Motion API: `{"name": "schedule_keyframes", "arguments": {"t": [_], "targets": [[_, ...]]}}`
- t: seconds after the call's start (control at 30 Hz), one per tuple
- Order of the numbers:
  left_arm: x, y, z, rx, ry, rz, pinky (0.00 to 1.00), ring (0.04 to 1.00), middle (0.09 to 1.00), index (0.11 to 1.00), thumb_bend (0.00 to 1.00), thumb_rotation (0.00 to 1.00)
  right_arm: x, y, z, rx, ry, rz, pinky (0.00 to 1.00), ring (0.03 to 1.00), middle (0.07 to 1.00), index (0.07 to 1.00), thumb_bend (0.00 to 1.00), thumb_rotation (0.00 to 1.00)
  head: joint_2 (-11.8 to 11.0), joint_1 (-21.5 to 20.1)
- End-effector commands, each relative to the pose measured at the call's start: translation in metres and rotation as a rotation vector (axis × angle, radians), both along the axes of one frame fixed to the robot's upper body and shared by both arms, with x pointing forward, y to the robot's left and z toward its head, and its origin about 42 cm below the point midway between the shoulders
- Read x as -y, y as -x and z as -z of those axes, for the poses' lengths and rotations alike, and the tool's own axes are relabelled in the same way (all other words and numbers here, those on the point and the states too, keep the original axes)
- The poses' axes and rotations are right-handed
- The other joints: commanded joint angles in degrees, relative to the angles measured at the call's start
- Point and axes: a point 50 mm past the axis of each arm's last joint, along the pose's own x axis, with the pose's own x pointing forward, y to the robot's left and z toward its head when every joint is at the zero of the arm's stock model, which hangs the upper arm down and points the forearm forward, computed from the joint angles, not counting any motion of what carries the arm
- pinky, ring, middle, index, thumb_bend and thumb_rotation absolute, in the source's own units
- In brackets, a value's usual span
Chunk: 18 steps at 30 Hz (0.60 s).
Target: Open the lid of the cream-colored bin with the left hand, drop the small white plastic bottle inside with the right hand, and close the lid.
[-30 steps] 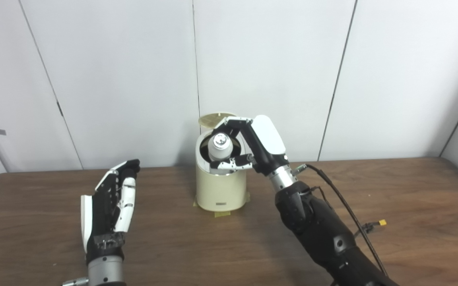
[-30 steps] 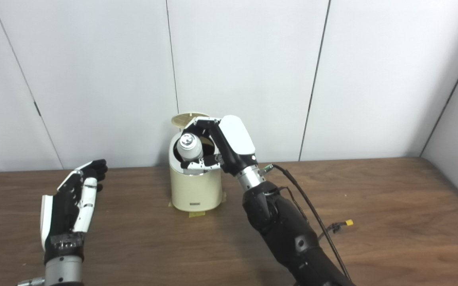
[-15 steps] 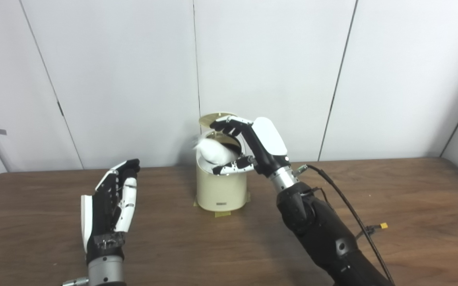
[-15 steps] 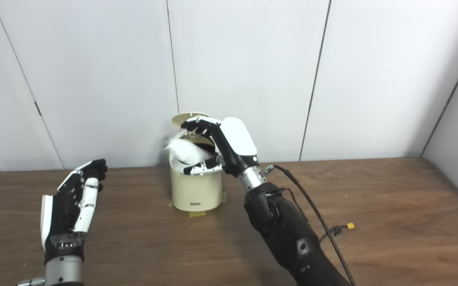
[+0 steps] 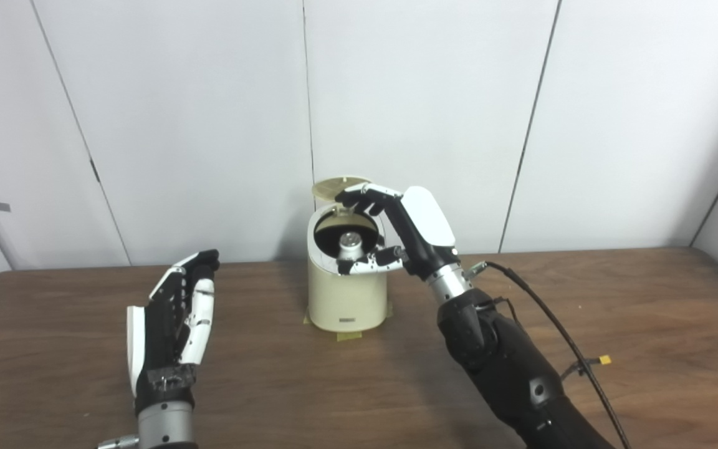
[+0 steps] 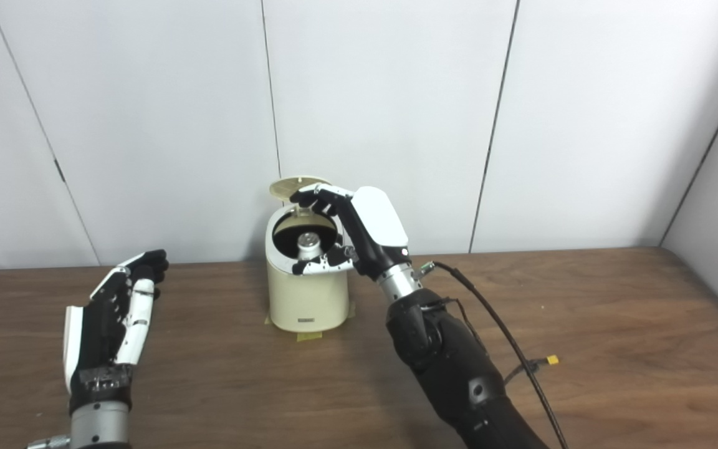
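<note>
Cream bin (image 5: 346, 299) — one bottle (image 5: 350, 243) inside — two robot hands (image 5: 175, 318) (image 5: 406, 231), both partly open, empty.

Dark wood-grain table (image 5: 646, 299), runs up to white panel wall. Cream bin (image 5: 346, 299) stands upright at center rear, base fixed w/ yellowish tape tabs (image 5: 349, 335) at front & sides. Black cable (image 5: 558, 337) trails over right part of tabletop, yellow connector (image 5: 604, 360) hanging near it

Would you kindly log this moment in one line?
lid up | bottle inside bin | right hand open | left hand idle
</note>
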Motion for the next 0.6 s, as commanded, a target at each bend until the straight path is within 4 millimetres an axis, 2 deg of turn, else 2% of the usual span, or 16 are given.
{"name": "schedule_keyframes", "arguments": {"t": [0.0, 0.07, 0.13, 0.17, 0.2, 0.3, 0.37, 0.4, 0.43, 0.47, 0.5, 0.53, 0.57], "targets": [[0.003, -0.004, -0.019, 0.103, -0.007, 0.009, 0.75, 0.775, 0.753, 0.759, 0.31, 0.76, -0.003, -0.003, -0.03, 0.1, -0.068, -0.013, 0.54, 0.613, 0.642, 0.656, 0.97, 0.13, 0.0, 0.0], [0.001, -0.004, -0.019, 0.103, -0.008, 0.008, 0.74, 0.774, 0.754, 0.759, 0.31, 0.77, -0.002, 0.002, -0.03, 0.129, -0.128, -0.019, 0.52, 0.584, 0.61, 0.618, 0.93, 0.16, -0.1, -0.3], [0.0, -0.005, -0.019, 0.098, -0.012, 0.009, 0.75, 0.777, 0.758, 0.761, 0.31, 0.78, 0.002, 0.01, -0.029, 0.169, -0.208, -0.042, 0.46, 0.521, 0.551, 0.546, 0.84, 0.2, -0.3, -0.5], [0.0, -0.005, -0.019, 0.095, -0.014, 0.009, 0.75, 0.777, 0.758, 0.761, 0.32, 0.78, 0.004, 0.015, -0.028, 0.182, -0.247, -0.05, 0.42, 0.47, 0.505, 0.514, 0.68, 0.17, -0.2, -0.4], [-0.001, -0.005, -0.018, 0.092, -0.015, 0.009, 0.76, 0.779, 0.758, 0.761, 0.32, 0.78, 0.007, 0.021, -0.028, 0.192, -0.292, -0.056, 0.37, 0.42, 0.494, 0.488, 0.59, 0.07, -0.2, -0.4], [-0.001, -0.004, -0.017, 0.093, -0.01, 0.013, 0.76, 0.774, 0.754, 0.759, 0.33, 0.78, 0.02, 0.042, -0.024, 0.218, -0.449, -0.029, 0.24, 0.282, 0.47, 0.476, 0.53, 0.01, -0.2, -0.5], [-0.002, -0.004, -0.017, 0.089, -0.01, 0.014, 0.76, 0.773, 0.752, 0.757, 0.33, 0.77, 0.032, 0.051, -0.017, 0.221, -0.515, 0.003, 0.22, 0.26, 0.454, 0.493, 0.53, 0.01, -0.2, -0.7], [-0.002, -0.004, -0.017, 0.088, -0.008, 0.015, 0.76, 0.776, 0.754, 0.758, 0.33, 0.77, 0.037, 0.054, -0.013, 0.22, -0.538, 0.019, 0.29, 0.295, 0.453, 0.507, 0.52, 0.01, -0.2, -0.7], [-0.003, -0.004, -0.017, 0.089, -0.004, 0.018, 0.76, 0.778, 0.756, 0.758, 0.33, 0.77, 0.043, 0.056, -0.009, 0.216, -0.558, 0.035, 0.4, 0.343, 0.457, 0.511, 0.52, 0.01, -0.2, -0.7], [-0.003, -0.004, -0.016, 0.091, -0.003, 0.02, 0.76, 0.78, 0.758, 0.76, 0.33, 0.77, 0.05, 0.06, -0.005, 0.215, -0.577, 0.048, 0.48, 0.436, 0.468, 0.507, 0.52, 0.01, -0.2, -0.7], [-0.003, -0.004, -0.016, 0.092, -0.004, 0.02, 0.76, 0.783, 0.761, 0.762, 0.33, 0.76, 0.055, 0.065, -0.003, 0.219, -0.59, 0.053, 0.53, 0.564, 0.594, 0.5, 0.52, 0.11, -0.2, -0.7], [-0.004, -0.004, -0.015, 0.093, -0.005, 0.019, 0.76, 0.783, 0.762, 0.762, 0.34, 0.76, 0.059, 0.069, -0.003, 0.224, -0.6, 0.051, 0.57, 0.637, 0.674, 0.639, 0.61, 0.28, -0.1, -0.7], [-0.004, -0.005, -0.015, 0.095, -0.007, 0.017, 0.76, 0.782, 0.762, 0.762, 0.34, 0.77, 0.061, 0.076, -0.004, 0.224, -0.62, 0.033, 0.6, 0.692, 0.734, 0.73, 0.66, 0.39, -0.2, -0.6]]}}
